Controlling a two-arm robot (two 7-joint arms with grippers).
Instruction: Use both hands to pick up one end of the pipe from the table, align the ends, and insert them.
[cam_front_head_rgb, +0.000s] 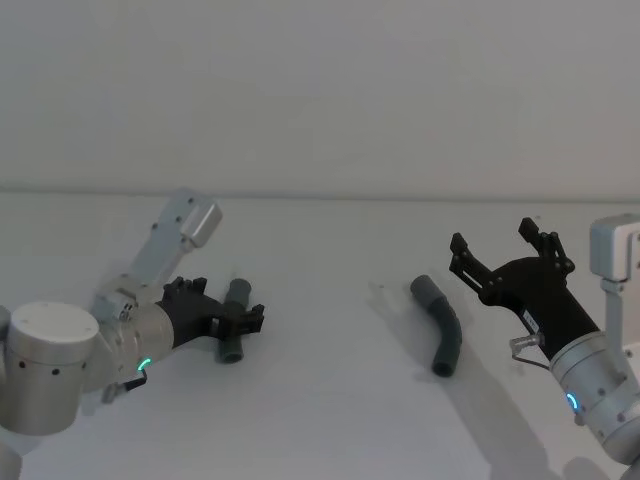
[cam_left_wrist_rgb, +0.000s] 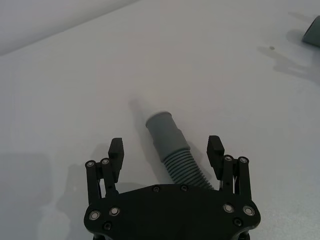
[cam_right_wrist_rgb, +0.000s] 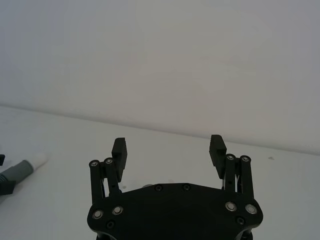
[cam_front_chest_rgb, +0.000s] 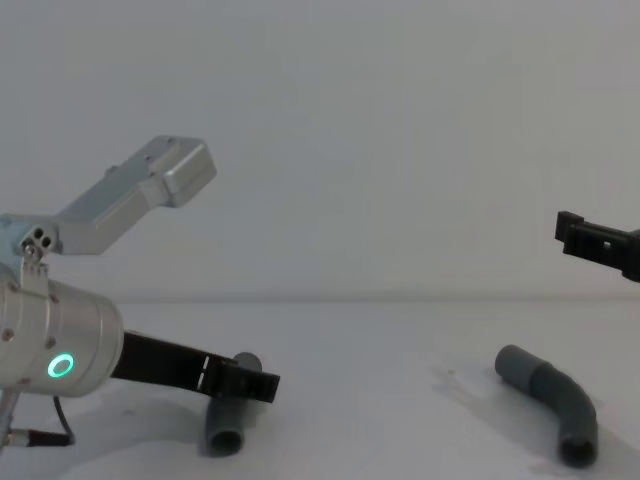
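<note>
Pipe between left gripper's spread jaws

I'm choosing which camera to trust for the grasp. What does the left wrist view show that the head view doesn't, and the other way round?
Left wrist view adds: the ribs of the left hose piece lying between the open fingers of the left gripper, with its smooth grey cuff reaching past the fingertips. Head view adds: the right gripper, open and apart from the right hose piece, whose whole bend is seen. Both share: the left gripper straddling its piece on the white table.
</note>
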